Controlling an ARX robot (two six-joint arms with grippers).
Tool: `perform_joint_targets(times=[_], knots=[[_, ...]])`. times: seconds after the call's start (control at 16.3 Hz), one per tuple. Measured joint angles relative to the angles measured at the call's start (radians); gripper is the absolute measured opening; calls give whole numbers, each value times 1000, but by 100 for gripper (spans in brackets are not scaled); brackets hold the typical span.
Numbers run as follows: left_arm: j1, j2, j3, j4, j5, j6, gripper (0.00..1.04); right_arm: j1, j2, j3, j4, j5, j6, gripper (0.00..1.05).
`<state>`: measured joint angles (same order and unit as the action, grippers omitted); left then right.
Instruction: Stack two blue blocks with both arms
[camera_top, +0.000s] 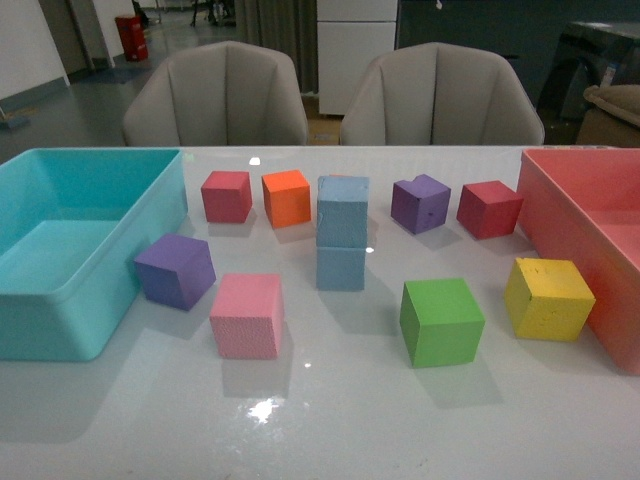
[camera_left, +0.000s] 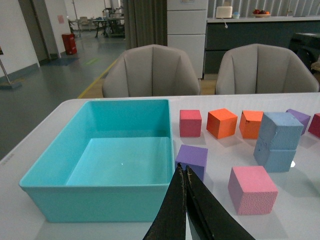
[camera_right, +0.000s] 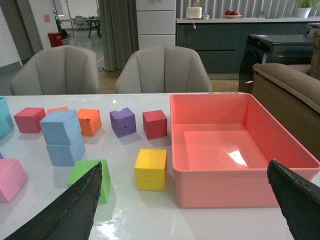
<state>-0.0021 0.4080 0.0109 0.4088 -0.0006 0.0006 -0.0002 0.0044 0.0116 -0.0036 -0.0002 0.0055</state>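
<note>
With one pale sky-blue foam cube (camera_top: 343, 209) resting on the other (camera_top: 341, 267) mid-tabletop (camera_top: 330, 420), stacking looks done; left gripper (camera_left: 183, 176) pressed together, right gripper (camera_right: 187, 187) spread, both clear.

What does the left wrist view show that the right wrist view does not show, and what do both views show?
Only the left wrist view shows the inside of the turquoise bin and the left claw, shut. Only the right wrist view shows the pink bin, the yellow cube, the green cube and the right claw, open. Both show the two blue blocks stacked, the upper one turned a little, and the pink cube.
</note>
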Motion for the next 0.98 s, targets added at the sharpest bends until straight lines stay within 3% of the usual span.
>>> perform_joint_targets(times=[0.43,0.8,0.86,0.92,0.98], knots=[[0,-184,0,-183,0,0,2,0,0,0,0,0,0,98],[0,-228,0,-229,0,0,2,0,0,0,0,0,0,98],[0,-254,0,-266,0,0,2,0,0,0,0,0,0,98],[0,-348,0,-404,3,0,2,0,0,0,0,0,0,98],[0,-399,0,-412,1,0,2,0,0,0,0,0,0,98]])
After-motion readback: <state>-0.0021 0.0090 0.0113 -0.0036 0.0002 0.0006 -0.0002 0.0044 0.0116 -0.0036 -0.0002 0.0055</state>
